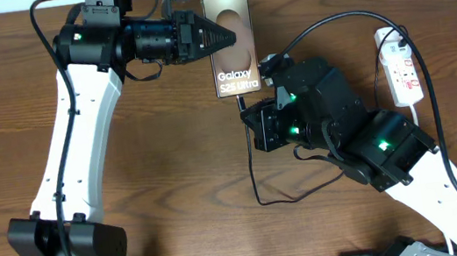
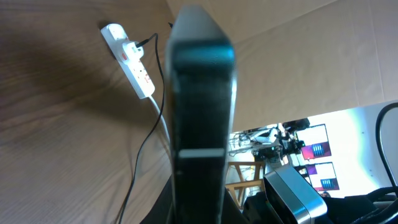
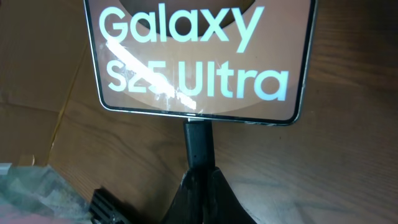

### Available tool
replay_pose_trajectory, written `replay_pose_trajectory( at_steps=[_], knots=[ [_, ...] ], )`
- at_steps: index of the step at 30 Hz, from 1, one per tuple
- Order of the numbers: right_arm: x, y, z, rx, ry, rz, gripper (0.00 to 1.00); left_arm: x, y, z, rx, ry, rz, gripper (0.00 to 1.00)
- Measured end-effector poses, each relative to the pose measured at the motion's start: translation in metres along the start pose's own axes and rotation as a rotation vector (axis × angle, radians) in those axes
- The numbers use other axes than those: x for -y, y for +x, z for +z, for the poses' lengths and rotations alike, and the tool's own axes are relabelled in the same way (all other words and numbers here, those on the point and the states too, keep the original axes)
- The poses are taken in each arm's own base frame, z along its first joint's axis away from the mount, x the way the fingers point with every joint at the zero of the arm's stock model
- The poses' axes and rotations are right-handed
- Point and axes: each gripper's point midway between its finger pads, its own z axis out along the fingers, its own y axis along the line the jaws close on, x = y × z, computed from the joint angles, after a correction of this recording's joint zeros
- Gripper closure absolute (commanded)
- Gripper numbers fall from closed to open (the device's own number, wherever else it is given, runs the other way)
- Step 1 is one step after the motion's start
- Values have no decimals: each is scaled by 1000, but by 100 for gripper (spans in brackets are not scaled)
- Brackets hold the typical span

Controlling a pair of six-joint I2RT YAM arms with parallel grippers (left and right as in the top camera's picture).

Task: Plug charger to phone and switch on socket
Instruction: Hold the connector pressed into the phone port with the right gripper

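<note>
Right hand [image 3: 199, 183] clamped on charger [image 3: 197, 140] tip, touching phone [image 3: 199, 74] bottom edge; left hand [image 1: 225, 35] pinched together, bracing phone. We should push straight in, tip centred, no tilt.

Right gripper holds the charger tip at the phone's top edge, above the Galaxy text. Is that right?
No: the right gripper holds the charger tip at the bottom edge of the phone, below the S25 Ultra text, as the right wrist view shows.
</note>
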Motion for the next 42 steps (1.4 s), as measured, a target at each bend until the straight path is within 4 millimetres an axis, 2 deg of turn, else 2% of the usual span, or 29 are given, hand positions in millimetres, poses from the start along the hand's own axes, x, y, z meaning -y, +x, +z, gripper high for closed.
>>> replay_pose_trajectory(
  at_steps=[42],
  knots=[
    [-2, 3, -4, -20, 0, -15, 99, 0, 0, 0, 1, 0, 2, 93]
  ],
)
